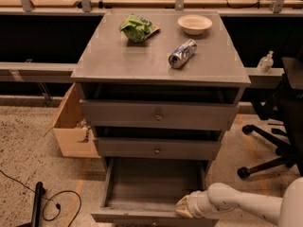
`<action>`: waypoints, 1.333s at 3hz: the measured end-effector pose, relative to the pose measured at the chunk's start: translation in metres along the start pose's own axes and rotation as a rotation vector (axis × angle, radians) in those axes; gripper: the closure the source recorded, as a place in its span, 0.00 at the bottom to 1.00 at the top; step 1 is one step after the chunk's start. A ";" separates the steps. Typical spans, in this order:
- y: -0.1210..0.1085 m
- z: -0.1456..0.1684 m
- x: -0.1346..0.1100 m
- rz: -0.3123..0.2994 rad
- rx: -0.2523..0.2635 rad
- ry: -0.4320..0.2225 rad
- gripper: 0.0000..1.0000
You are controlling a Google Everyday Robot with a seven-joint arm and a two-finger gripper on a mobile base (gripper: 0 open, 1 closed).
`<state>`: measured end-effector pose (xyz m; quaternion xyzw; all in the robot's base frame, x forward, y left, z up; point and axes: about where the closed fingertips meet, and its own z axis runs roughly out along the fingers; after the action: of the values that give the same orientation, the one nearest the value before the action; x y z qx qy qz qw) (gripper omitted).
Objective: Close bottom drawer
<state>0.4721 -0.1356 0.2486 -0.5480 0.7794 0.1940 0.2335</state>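
Your bottom drawer (pixel 149 183) sits at the foot of the grey cabinet (pixel 94 86), pulled well out toward the camera; its open tray faces up and its bare grey floor shows. Its front panel runs left to right along the lower edge of the view, so the long axis lies across the picture, and the front faces you. The panel is partly cut off by the frame's bottom edge.

Your end effector (pixel 186 206) is at the drawer's front right corner, low over the tray just behind the front panel; it seems to touch the drawer there, though you cannot be sure. You cannot tell from this view whether it is spread or pressed together. The white arm (pixel 241 204) comes in from the lower right, lying nearly level and pointing left.

Above, the middle drawer (pixel 123 148) and the top drawer (pixel 118 113) each stand slightly out, with dark gaps over them; each carries a small brass knob (pixel 158 117) at its centre.

On the worktop (pixel 123 60) you have a crumpled green bag (pixel 136 28) at the back left, a pale bowl (pixel 194 24) at the back right, and a silver can (pixel 182 53) on its side between and in front of them, its long axis slanting from front left to back right; all three lie apart.

A cardboard box (pixel 71 129) stands on the floor against the cabinet's left side; a black office chair (pixel 279 126) stands to the right; a small pump bottle (pixel 266 62) stands on the ledge behind it; a black cable (pixel 59 206) loops on the floor at lower left.
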 end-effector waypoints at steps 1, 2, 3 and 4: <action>0.008 -0.001 0.008 0.003 -0.012 -0.023 0.92; 0.013 -0.005 0.009 -0.001 -0.018 -0.045 1.00; 0.027 -0.001 0.014 0.001 -0.052 -0.050 1.00; 0.041 0.013 0.016 0.001 -0.087 -0.070 1.00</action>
<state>0.4307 -0.1271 0.2307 -0.5501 0.7619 0.2470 0.2364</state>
